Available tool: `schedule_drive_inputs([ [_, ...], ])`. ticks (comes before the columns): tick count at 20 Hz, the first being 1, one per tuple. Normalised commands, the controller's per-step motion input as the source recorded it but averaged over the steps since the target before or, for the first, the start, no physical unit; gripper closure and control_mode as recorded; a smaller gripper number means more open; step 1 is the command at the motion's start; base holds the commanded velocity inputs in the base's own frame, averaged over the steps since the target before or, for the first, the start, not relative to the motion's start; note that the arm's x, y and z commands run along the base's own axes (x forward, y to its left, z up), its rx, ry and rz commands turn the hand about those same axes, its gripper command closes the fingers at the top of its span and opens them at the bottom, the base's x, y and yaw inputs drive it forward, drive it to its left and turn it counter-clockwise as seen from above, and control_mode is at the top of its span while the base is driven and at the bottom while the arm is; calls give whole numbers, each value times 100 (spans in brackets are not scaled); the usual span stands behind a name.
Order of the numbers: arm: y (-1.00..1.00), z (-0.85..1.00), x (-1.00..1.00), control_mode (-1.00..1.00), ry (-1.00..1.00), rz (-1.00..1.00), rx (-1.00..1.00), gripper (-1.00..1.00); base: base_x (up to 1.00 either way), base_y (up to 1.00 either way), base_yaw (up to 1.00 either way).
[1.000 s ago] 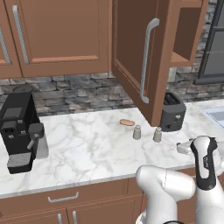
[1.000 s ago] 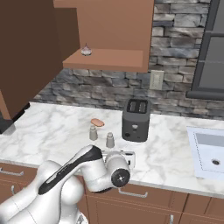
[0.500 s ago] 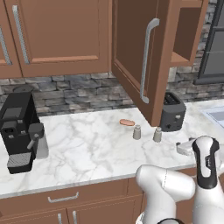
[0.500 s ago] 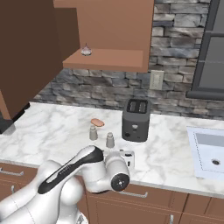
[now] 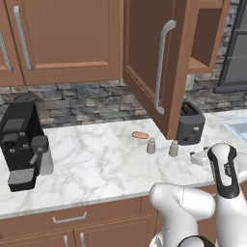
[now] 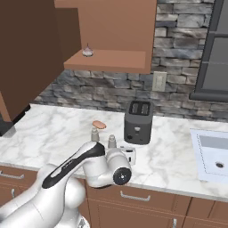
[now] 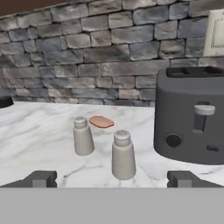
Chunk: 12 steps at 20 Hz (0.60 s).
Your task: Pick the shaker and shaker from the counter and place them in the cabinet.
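Fingers (image 7: 112, 178) apart, near shaker (image 7: 122, 155), marble counter (image 7: 39, 135)

Matt grey shakers (image 7: 123, 155) on glossy veined marble counter (image 7: 35, 135); cabinet (image 5: 149, 58) wood, its handle (image 5: 160, 65) seemingly brushed metal.

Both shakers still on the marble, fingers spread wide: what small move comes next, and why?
Probably ease the gripper straight forward so the nearer shaker sits between the open fingers. It stands upright on the counter, roughly centred ahead, with the farther shaker apart to one side and the toaster on the other.
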Motion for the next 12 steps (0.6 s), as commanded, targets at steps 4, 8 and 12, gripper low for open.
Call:
schedule_drive_inputs([
  [4, 29, 0, 30, -100, 1, 0, 0, -100, 0, 0, 0],
  [8, 33, -6, 13, -100, 0, 0, 0, -100, 0, 0, 0],
  [12, 32, -7, 0, -100, 0, 2, 0, -100, 0, 0, 0],
])
